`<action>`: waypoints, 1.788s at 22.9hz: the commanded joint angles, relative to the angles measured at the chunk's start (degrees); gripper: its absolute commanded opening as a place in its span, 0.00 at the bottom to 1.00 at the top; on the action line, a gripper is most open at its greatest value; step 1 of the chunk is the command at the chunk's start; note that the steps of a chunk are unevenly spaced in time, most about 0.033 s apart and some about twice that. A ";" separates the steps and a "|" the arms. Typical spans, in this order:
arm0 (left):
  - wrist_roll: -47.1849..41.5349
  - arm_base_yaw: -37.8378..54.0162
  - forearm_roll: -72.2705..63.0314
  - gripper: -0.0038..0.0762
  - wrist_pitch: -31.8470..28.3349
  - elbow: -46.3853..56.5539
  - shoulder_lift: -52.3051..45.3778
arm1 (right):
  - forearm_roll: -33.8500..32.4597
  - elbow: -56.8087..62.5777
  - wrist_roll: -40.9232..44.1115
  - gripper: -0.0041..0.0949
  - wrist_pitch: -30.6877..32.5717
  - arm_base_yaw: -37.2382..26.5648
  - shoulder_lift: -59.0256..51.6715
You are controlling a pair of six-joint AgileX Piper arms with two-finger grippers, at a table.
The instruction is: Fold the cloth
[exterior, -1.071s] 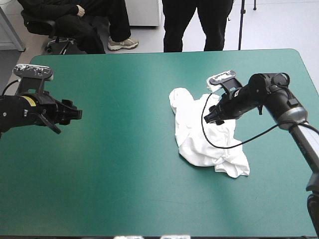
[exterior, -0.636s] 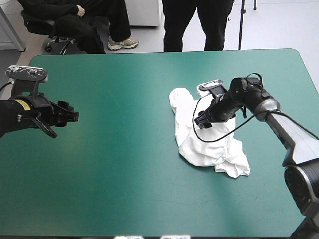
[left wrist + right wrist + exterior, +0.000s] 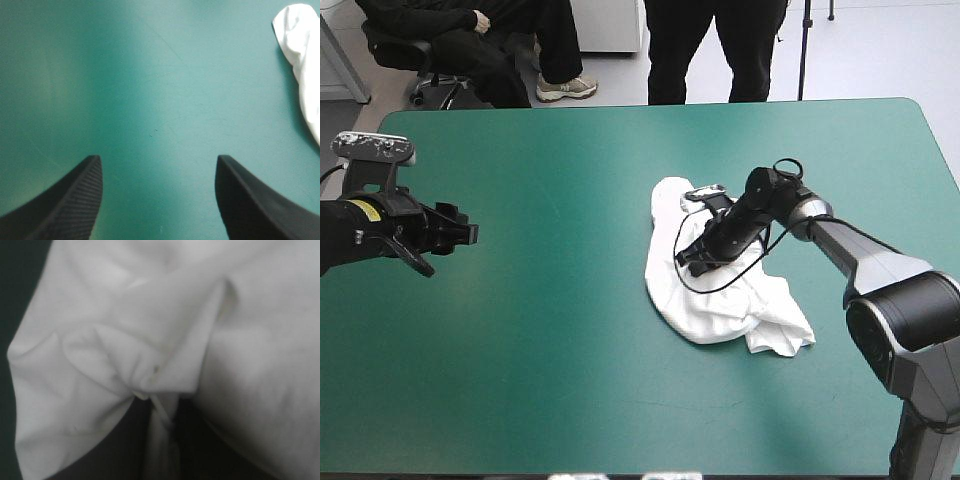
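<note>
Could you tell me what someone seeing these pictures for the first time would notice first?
The white T-shirt, a crumpled heap, stands out right of the middle of the teal-green cover. The right gripper sits on the heap, pinched shut on a gathered fold of it. The left gripper hangs open over bare cover near its left edge, well apart from the shirt.

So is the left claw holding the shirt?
No, the left claw stands open over bare teal-green cover, with the T-shirt lying off to one side, apart from it.
</note>
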 commanded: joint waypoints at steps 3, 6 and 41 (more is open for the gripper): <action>-0.70 -0.04 -0.19 0.63 3.33 -1.27 -0.96 | 2.55 0.17 -1.03 0.02 4.94 10.54 -0.95; -0.70 -0.04 -0.19 0.63 3.33 -1.27 -0.96 | 2.55 0.17 -0.36 0.02 5.04 14.28 -0.95; -0.70 -0.04 -1.08 0.63 3.43 -1.27 2.39 | -7.95 -10.09 11.20 0.65 13.82 10.57 -26.28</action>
